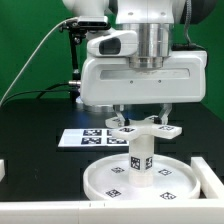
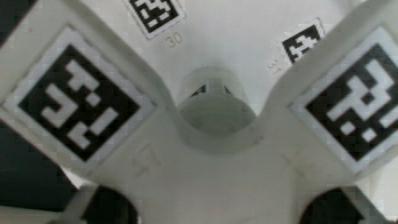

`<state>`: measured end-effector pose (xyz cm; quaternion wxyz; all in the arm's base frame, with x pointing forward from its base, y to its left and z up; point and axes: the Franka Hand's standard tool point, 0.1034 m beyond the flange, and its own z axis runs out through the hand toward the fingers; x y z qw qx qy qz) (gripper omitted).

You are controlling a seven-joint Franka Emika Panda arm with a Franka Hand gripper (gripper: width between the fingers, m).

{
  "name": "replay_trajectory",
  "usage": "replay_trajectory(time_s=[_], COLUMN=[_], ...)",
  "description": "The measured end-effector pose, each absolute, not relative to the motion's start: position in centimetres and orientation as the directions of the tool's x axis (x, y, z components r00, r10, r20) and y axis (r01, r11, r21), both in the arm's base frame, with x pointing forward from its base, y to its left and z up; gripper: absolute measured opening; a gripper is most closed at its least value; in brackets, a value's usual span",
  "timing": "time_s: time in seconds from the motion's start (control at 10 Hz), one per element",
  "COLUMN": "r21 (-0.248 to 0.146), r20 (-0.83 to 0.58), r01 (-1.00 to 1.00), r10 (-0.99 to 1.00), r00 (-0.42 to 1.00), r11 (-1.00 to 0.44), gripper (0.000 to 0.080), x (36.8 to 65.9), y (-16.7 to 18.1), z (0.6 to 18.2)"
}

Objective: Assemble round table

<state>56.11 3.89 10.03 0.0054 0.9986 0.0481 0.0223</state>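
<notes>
The large round disc (image 1: 105, 180) lies on the black table near the front. The short leg (image 1: 140, 158) stands upright at its middle. The cross-shaped base (image 1: 140, 131) sits level on top of the leg, its tagged arms spreading out. My gripper (image 1: 141, 122) comes straight down over it, with a finger on each side, shut on the base. In the wrist view the base (image 2: 196, 160) fills the picture, with its round centre socket (image 2: 214, 105) and tags on the arms. The dark fingertips (image 2: 107, 205) show at the edge, and the gripper (image 2: 228, 212) spans the base.
The marker board (image 1: 80, 138) lies flat behind the disc, towards the exterior view's left. A white block (image 1: 206, 168) stands at the exterior view's right and a white strip (image 1: 50, 213) runs along the front. A green wall is behind.
</notes>
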Motion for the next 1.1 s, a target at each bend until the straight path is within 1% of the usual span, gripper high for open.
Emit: replay_trajectory(time_s=[0.2, 0.3, 0.4, 0.5, 0.6, 0.7, 0.9, 1.0, 1.1], r21=[0.008, 0.001, -0.012, -0.034, -0.054, -0.065, -0.091, -0.087, -0.085], r20=[0.045, 0.053, 0.059, 0.055, 0.043, 0.029, -0.015, -0.036, -0.041], r01=[-0.020, -0.160, -0.330, -0.471, -0.569, -0.686, -0.826, -0.875, -0.900], r10=[-0.020, -0.160, -0.330, -0.472, -0.571, -0.688, -0.829, -0.876, -0.901], r00=[0.999, 0.986, 0.942, 0.880, 0.820, 0.725, 0.559, 0.481, 0.432], r11=[-1.000, -0.987, -0.944, -0.881, -0.821, -0.725, -0.556, -0.476, -0.428], gripper=[0.0439, 0.0439, 0.0439, 0.0439, 0.0439, 0.0440, 0.0440, 0.0440, 0.0440], x=[56.11, 56.18, 56.17, 56.12, 56.11, 56.11, 56.11, 56.08, 56.06], y=[3.90, 4.03, 4.03, 3.98, 3.98, 3.97, 3.77, 3.73, 3.82], z=[10.02, 10.01, 9.99, 9.97, 9.96, 9.96, 10.00, 10.05, 10.00])
